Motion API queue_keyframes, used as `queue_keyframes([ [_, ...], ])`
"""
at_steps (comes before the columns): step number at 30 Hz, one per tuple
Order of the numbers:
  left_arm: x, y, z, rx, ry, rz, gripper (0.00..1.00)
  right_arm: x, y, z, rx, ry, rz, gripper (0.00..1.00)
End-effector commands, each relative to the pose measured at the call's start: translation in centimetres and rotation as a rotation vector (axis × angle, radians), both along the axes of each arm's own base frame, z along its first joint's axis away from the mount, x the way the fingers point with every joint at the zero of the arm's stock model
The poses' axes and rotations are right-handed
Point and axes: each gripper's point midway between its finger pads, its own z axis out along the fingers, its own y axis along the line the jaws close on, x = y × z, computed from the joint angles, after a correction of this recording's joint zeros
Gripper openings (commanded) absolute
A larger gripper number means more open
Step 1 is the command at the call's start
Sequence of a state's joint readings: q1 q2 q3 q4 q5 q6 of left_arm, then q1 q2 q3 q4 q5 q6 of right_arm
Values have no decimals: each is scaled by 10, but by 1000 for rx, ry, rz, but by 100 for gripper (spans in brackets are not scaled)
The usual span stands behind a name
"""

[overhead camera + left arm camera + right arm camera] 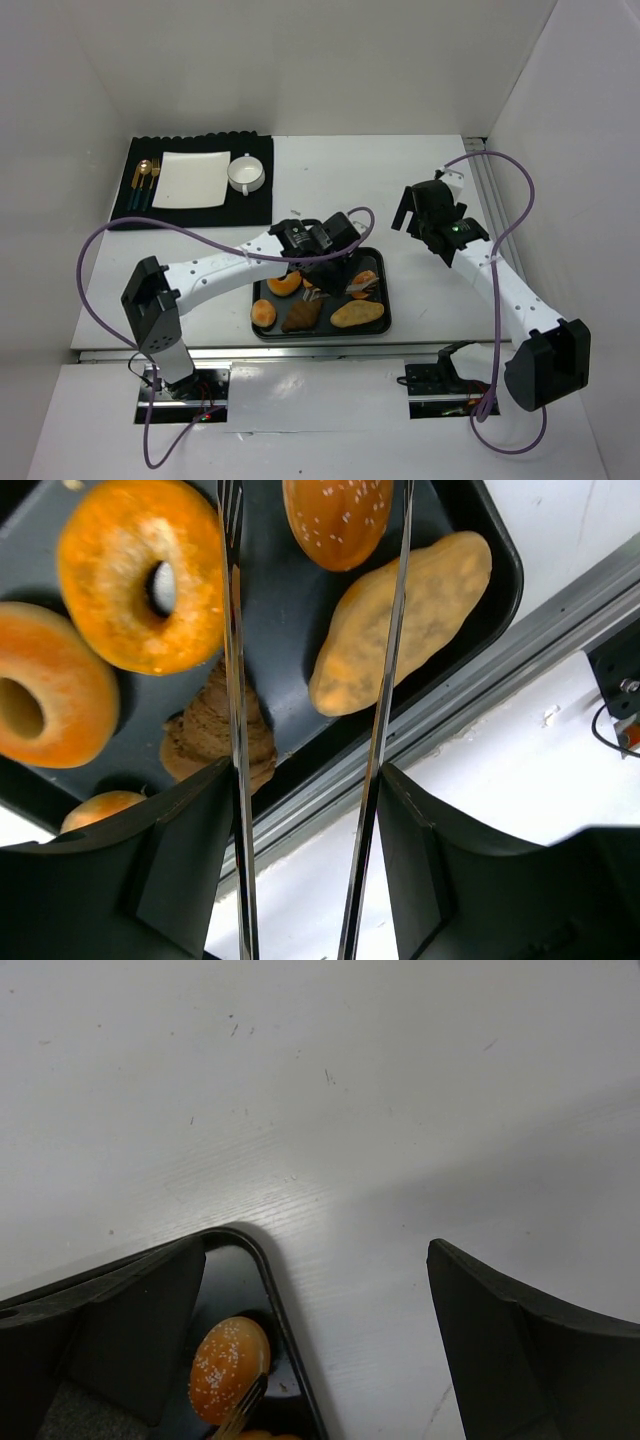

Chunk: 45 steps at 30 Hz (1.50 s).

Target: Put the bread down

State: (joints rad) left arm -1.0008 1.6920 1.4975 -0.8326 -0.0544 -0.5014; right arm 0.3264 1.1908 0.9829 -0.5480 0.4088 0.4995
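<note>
While white walls (300, 60) box in the white tabletop (420, 180), six breads lie in the black rectangular tray (285, 600) at its near edge: two orange ring doughnuts (140, 575), one sesame-seeded bun (335, 515), one long golden loaf (420, 610), one brown twisted pastry (205, 735) and one small round bun (100, 808). Above them the left gripper (305, 770) clamps silver metal tongs (232, 680), whose arms are spread and empty. Beside the tray's corner the right gripper (318, 1250) hangs empty, its fingers wide apart. One black mat (195, 215) holds one white square plate (190, 180), one white cup (245, 175) and three gold utensils (148, 178).
</note>
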Motion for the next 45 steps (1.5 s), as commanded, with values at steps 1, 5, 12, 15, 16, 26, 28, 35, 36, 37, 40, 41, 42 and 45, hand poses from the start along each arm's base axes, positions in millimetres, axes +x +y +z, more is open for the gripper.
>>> queue_keyframes([
  [1, -5, -13, -5, -43, 40, -25, 69, 1, -7, 23, -8, -54, -22, 99],
  [5, -5, -13, -10, -32, 48, -25, 65, 1, -7, 23, -8, -54, -22, 99],
  [12, 12, -2, 35, -33, -69, 48, 30, 1, -7, 23, -8, -54, -22, 99],
  [15, 27, 19, 57, -28, -84, 121, 29, 2, -5, 24, 1, -60, -15, 99],
  [16, 34, 28, 68, -42, -106, 149, 28, 2, -5, 24, 1, -60, -15, 99],
  [26, 159, 216, 105, -96, -232, 771, 26, 5, 10, 24, 67, -79, 35, 99],
  [28, 178, 262, 110, -107, -274, 900, 28, 7, 11, 23, 68, -80, 35, 99],
  [35, 261, 341, 85, -120, -328, 1155, 28, 10, 16, 16, 79, -67, 51, 99],
  [36, 273, 344, 80, -130, -321, 1156, 27, 10, 16, 16, 78, -67, 51, 99],
  [37, 283, 342, 76, -136, -312, 1150, 27, 11, 16, 13, 76, -58, 50, 99],
  [40, 317, 346, 53, -120, -289, 1145, 30, 11, 16, 10, 73, -49, 50, 99],
  [41, 328, 347, 58, -125, -309, 1135, 30, 11, 16, 10, 73, -49, 50, 99],
  [42, 334, 350, 51, -109, -307, 1144, 31, 11, 16, 10, 73, -49, 50, 99],
  [45, 345, 354, 27, -65, -277, 1148, 39, 11, 16, 6, 72, -46, 50, 99],
])
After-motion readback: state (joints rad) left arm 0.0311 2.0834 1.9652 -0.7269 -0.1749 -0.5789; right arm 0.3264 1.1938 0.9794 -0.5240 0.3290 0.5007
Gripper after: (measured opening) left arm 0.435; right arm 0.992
